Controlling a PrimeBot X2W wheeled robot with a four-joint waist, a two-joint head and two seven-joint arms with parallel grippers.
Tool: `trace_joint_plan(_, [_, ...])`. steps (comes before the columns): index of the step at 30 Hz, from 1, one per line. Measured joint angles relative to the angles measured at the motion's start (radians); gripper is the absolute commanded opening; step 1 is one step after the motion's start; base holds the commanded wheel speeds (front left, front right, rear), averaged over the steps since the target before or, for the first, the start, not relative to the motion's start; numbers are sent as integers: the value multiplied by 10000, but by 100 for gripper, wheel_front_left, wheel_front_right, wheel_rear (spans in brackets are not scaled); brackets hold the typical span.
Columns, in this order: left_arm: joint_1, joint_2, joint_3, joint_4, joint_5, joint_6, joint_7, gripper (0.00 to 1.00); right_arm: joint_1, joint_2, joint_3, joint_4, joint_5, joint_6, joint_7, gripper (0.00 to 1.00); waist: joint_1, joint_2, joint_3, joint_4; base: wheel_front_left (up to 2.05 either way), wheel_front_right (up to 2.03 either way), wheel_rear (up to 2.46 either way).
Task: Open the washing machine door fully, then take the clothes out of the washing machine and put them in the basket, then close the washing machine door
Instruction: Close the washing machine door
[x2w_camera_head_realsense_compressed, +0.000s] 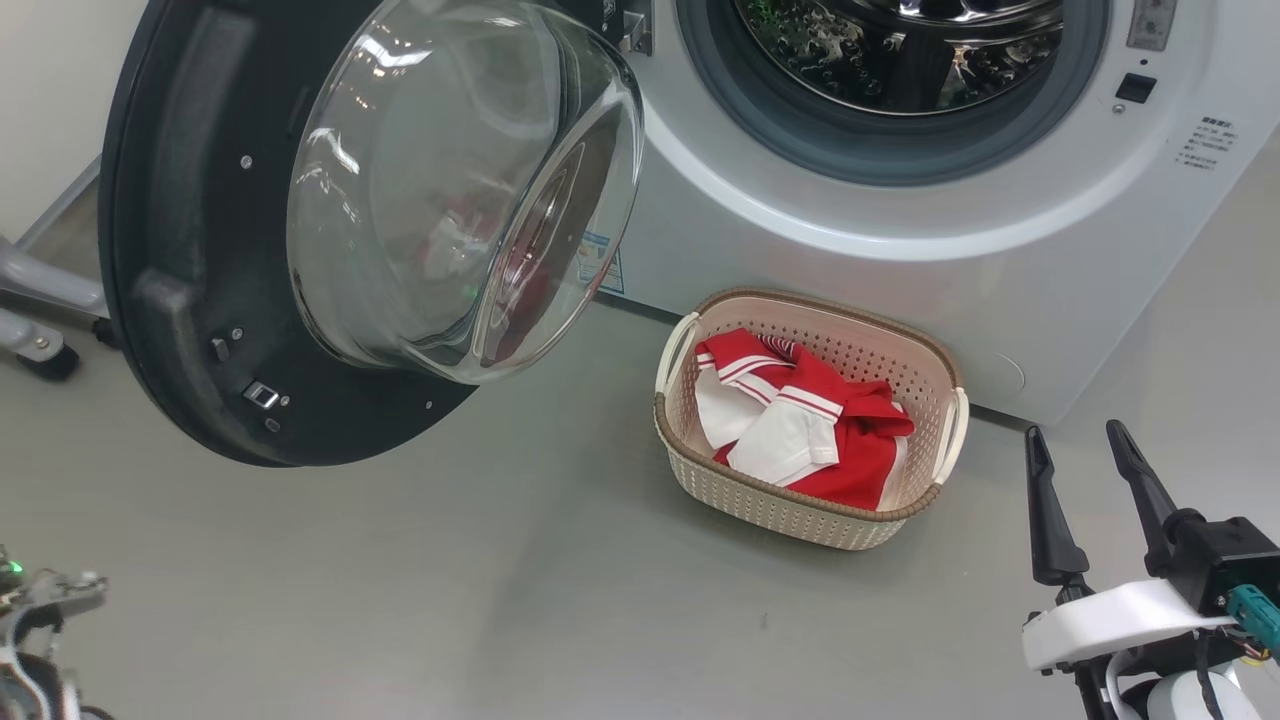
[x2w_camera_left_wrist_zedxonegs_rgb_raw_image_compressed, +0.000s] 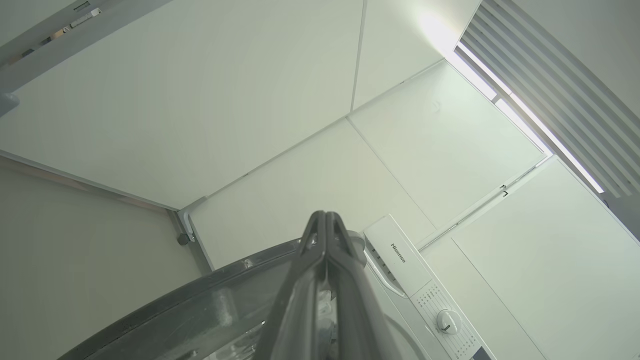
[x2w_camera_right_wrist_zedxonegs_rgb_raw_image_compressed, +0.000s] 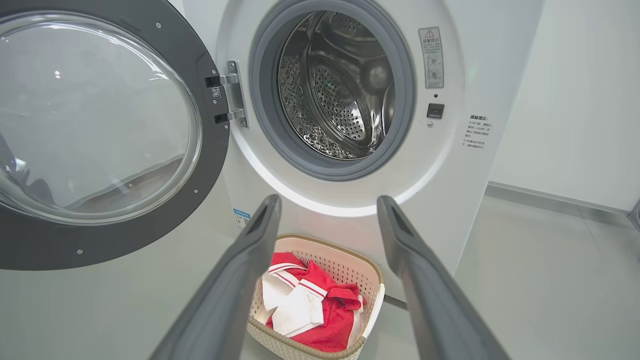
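The washing machine door (x2w_camera_head_realsense_compressed: 170, 300) hangs swung open to the left, its glass bowl (x2w_camera_head_realsense_compressed: 460, 190) bulging toward me. The washing machine (x2w_camera_head_realsense_compressed: 800, 220) shows its bare steel drum (x2w_camera_right_wrist_zedxonegs_rgb_raw_image_compressed: 345, 85). The red and white clothes (x2w_camera_head_realsense_compressed: 820, 420) lie in the cream basket (x2w_camera_head_realsense_compressed: 760, 497) on the floor in front of the machine. My right gripper (x2w_camera_head_realsense_compressed: 1072, 432) is open and empty, low to the right of the basket; in the right wrist view the right gripper (x2w_camera_right_wrist_zedxonegs_rgb_raw_image_compressed: 328, 200) frames the basket (x2w_camera_right_wrist_zedxonegs_rgb_raw_image_compressed: 370, 280) and the clothes (x2w_camera_right_wrist_zedxonegs_rgb_raw_image_compressed: 320, 305). My left gripper (x2w_camera_left_wrist_zedxonegs_rgb_raw_image_compressed: 325, 216) is shut on nothing and points up, above the door's rim (x2w_camera_left_wrist_zedxonegs_rgb_raw_image_compressed: 200, 300).
A grey wheeled frame (x2w_camera_head_realsense_compressed: 40, 300) stands on the floor left of the door. Bare grey floor (x2w_camera_head_realsense_compressed: 500, 580) stretches in front of the basket. A white wall (x2w_camera_right_wrist_zedxonegs_rgb_raw_image_compressed: 575, 100) runs right of the machine. The machine's control panel (x2w_camera_left_wrist_zedxonegs_rgb_raw_image_compressed: 440, 310) and ceiling panels appear in the left wrist view.
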Motion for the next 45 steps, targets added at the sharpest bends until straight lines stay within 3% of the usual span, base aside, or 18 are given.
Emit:
trace_joint_plan(3, [-392, 389, 577, 525, -761, 146, 430, 0, 0, -17, 0, -17, 0, 0, 29, 100, 0, 0, 29, -41, 0, 0, 0])
trace_joint_plan(8, [-1003, 913, 1365, 1827, -2104, 742, 1185, 0, -1, -25, 29, -44, 0, 2, 77, 100, 0, 0, 67, -133, 0, 0, 0])
trace_joint_plan(16, [-1696, 1787, 1862, 3440, -2892, 1515, 2188, 0, -7, -29, 173, -44, -4, 15, 173, 100, 0, 0, 67, -442, 0, 0, 0])
trace_joint_plan(28, [-2412, 2412, 924, 4640, -2932, 1730, 3427, 0, -87, -40, 228, -82, -4, 21, 207, 100, 0, 0, 257, -867, 0, 0, 0])
trace_joint_plan(45, [-3169, 2677, 382, 5868, -2880, 1745, 4165, 0, -336, -19, 192, -140, -2, 17, 192, 100, 0, 0, 581, -1449, 0, 0, 0])
